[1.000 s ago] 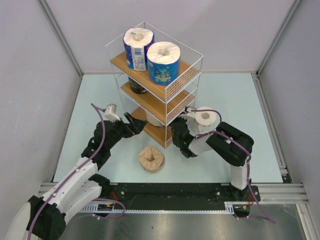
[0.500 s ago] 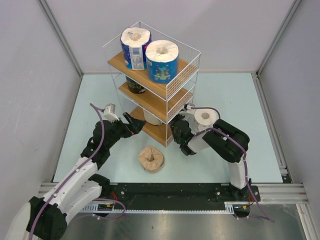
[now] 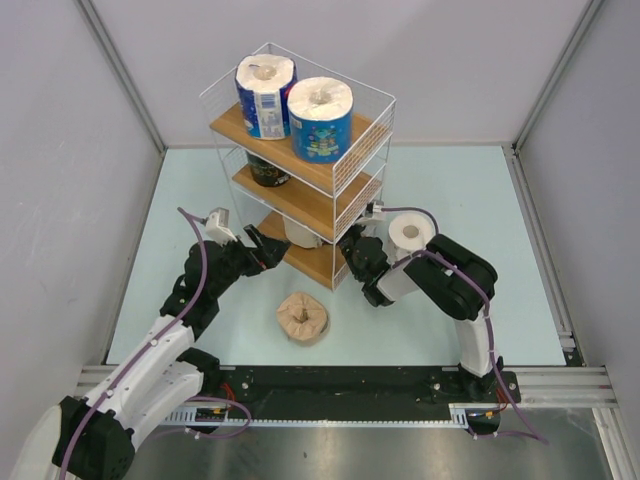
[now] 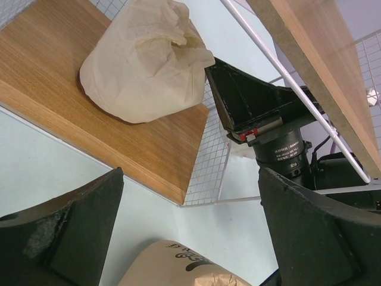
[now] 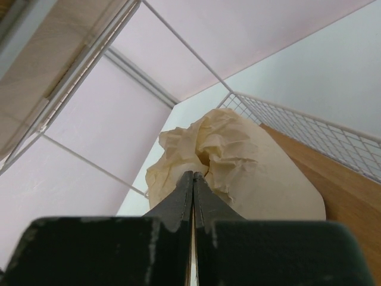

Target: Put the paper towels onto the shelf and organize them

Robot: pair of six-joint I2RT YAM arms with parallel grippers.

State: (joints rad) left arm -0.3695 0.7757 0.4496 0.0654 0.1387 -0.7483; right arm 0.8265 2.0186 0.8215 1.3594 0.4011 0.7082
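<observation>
Tan-brown roll [image 3: 302, 318]: nearest the arm bases, lying on the pale desk [image 3: 450, 190] with its core facing up. It sits in front of the shelf, between the two arms, and neither arm touches it.

Left gripper [image 3: 268, 251]: jaws spread wide and holding nothing. It is at the front left corner of the bottom board [image 4: 89, 113] and points in towards the cream roll.

Right gripper [image 3: 352, 252]: jaws pressed together into one thin black wedge, pinching nothing. It points into the bottom tier from the right, with its tip right at the cream roll. Whether it touches the wrapper cannot be told.

Cream roll [image 4: 143, 65]: a fat roll in crumpled pale paper, resting on the bottom board between the two grippers.

White roll [image 3: 410, 232]: standing upright on the desk just beside the shelf's right side, behind the right arm.

Shelf [image 3: 305, 200]: three brown wooden boards in a thin white wire frame, standing mid-desk with one corner turned towards the arms.

Dark roll [image 3: 268, 172]: at the left end of the middle board, mostly hidden under the top board.

Left blue roll [image 3: 265, 95]: upright on the top board.

Right blue roll [image 3: 320, 120]: upright on the top board, close beside the left blue roll.
</observation>
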